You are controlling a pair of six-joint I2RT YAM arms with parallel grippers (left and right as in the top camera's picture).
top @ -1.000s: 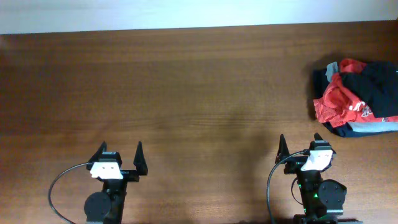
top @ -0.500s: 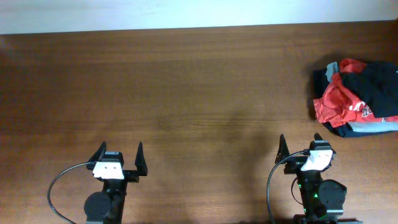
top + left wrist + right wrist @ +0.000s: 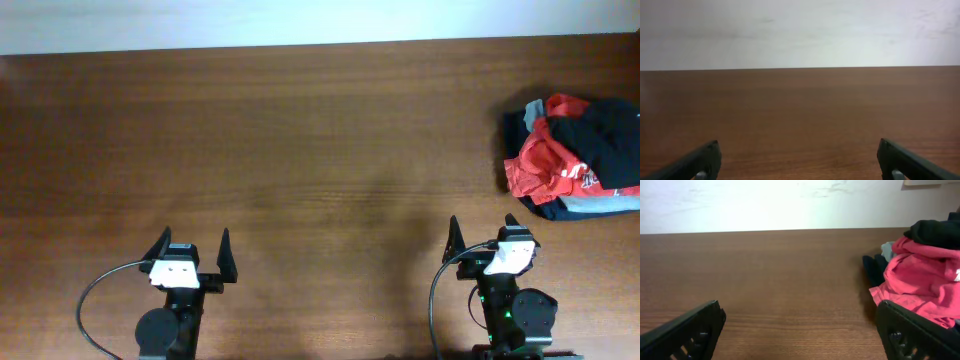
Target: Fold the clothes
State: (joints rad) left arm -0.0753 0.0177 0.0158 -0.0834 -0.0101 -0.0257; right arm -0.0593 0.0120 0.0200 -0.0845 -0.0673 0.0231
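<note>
overhead: black shirt [image 3: 606, 136] crumpled atop heap [image 3: 540, 168] at desk [image 3: 300, 120] right edge, ahead-right of right gripper [image 3: 482, 226], the nearer; left gripper [image 3: 195, 238] well apart. both spread, empty.

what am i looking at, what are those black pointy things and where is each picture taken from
These are two robot arms at a wooden table. One picture is taken from above; the black prongs at the bottom are the left hand and right hand, each with two fingers. The other two pictures come from cameras on the wrists, looking forward between each hand's own fingers. Both hands are open and hold nothing. At the table's right edge lies a crumpled pile: a black T-shirt on a red shirt, with grey and navy garments underneath.
</note>
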